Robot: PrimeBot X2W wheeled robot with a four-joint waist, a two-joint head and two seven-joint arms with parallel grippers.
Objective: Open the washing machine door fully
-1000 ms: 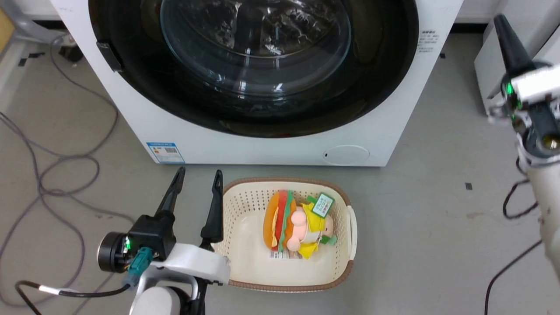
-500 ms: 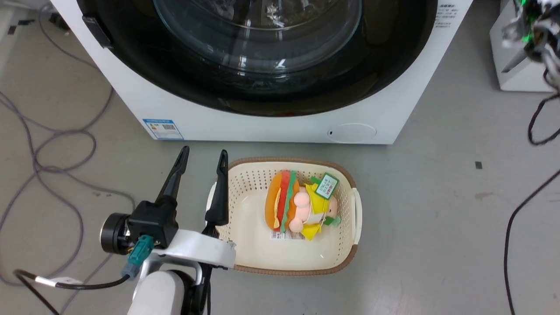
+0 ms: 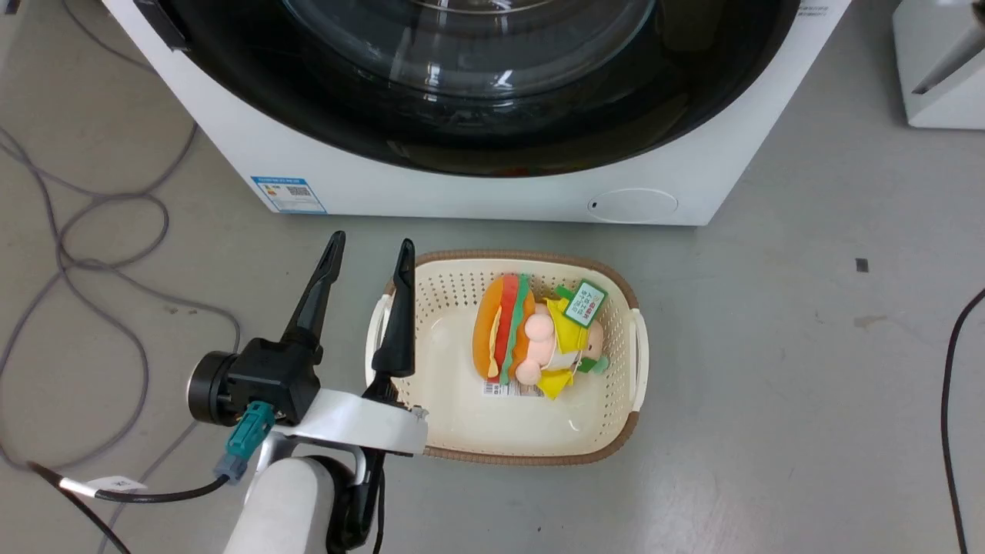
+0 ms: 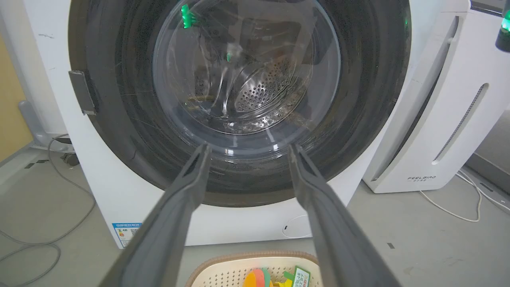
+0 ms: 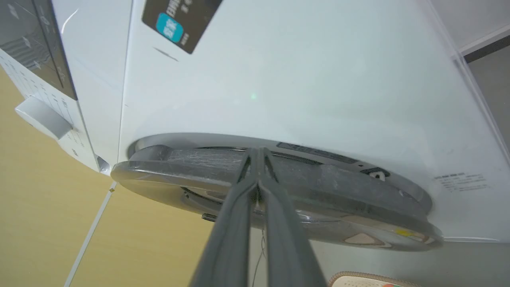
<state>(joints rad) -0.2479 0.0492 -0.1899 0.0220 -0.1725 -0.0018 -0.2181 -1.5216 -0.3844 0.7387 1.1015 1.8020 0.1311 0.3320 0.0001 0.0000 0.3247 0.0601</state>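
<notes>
The white washing machine (image 3: pixel 462 192) fills the top of the head view. Its round black-rimmed door (image 3: pixel 677 85) lies against the front, and the drum shows through the glass bowl (image 4: pixel 247 79). My left gripper (image 3: pixel 369 250) hovers open over the floor, just left of the basket, with nothing between its fingers. It points at the door's lower half (image 4: pixel 248 147) from a distance. My right gripper (image 5: pixel 257 153) is shut. Its tips are at the edge of the door rim (image 5: pixel 318 179), which is seen edge-on against the machine's front (image 5: pixel 279 79). Whether they touch it is unclear.
A cream basket (image 3: pixel 616 431) holding a burger plush toy (image 3: pixel 508 331) sits on the floor before the machine. Grey cables (image 3: pixel 115 231) loop at the left and a black cable (image 3: pixel 950 369) at the right. A white FEELBIRD appliance (image 4: pixel 438 119) stands right of the machine.
The head camera has moved, sliding the whole scene up the picture. My right gripper has risen out of the head view past the upper right. The left gripper keeps its place beside the basket.
</notes>
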